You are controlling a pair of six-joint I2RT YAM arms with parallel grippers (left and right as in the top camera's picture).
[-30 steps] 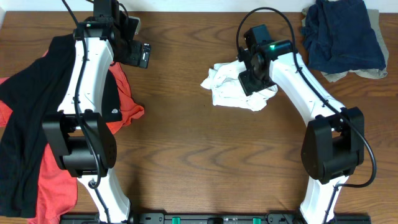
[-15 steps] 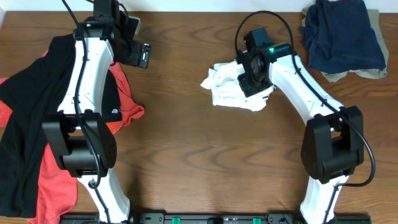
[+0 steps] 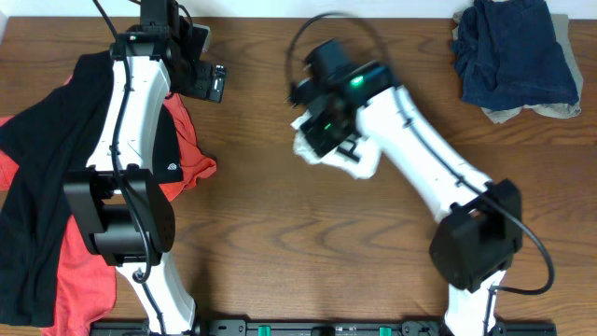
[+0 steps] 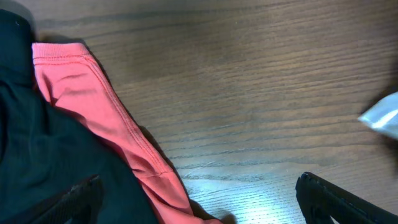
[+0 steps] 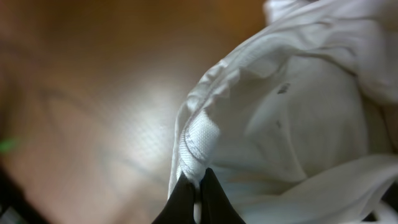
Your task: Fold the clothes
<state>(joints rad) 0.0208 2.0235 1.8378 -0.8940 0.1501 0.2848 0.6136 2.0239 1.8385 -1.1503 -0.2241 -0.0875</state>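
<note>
A crumpled white T-shirt hangs bunched under my right gripper near the table's back middle. In the right wrist view that gripper is shut on a ribbed edge of the white T-shirt, lifted off the wood. My left gripper stands open at the back left, nothing between its fingers. In the left wrist view, it hovers over bare wood beside the orange-red shirt and the black shirt. The black shirt lies across the orange-red shirt at the left edge.
A heap of dark blue cloth lies at the back right corner, with a beige piece showing under it. The brown wooden table carries everything.
My right gripper has shut on the white T-shirt and swung left with it, dragging the bundle toward the table's middle. The left arm has not moved.
</note>
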